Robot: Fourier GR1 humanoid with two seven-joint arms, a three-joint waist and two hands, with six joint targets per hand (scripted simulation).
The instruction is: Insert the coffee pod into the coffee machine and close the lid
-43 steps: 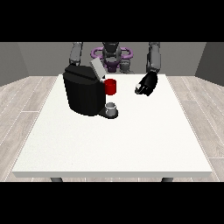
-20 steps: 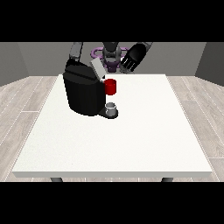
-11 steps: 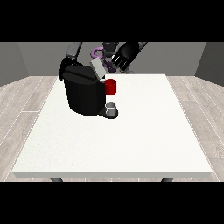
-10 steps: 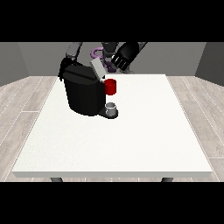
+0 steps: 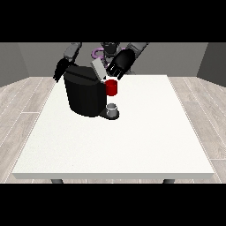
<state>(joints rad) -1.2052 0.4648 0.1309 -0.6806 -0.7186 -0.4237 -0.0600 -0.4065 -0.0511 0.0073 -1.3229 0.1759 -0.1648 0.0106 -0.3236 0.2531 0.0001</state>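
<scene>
A black coffee machine (image 5: 85, 94) stands on the white table (image 5: 132, 132) at the back left. Its grey lid (image 5: 99, 69) is tilted up, open. A red part (image 5: 111, 87) sticks out of its front, and a small grey cup (image 5: 112, 109) sits on the drip base below. The hand at the view's right (image 5: 119, 63) hovers just right of the raised lid, fingers spread and pointing down toward it. The hand at the view's left (image 5: 60, 70) rests against the machine's back left corner. I cannot make out a coffee pod.
The robot's torso (image 5: 105, 49) stands behind the table's far edge. Grey wood floor surrounds the table. The table's front and right parts carry nothing I can see.
The hand at the view's right has swung from the table's right side up and leftward to the raised lid. The hand at the view's left came up and out leftward from behind the machine.
</scene>
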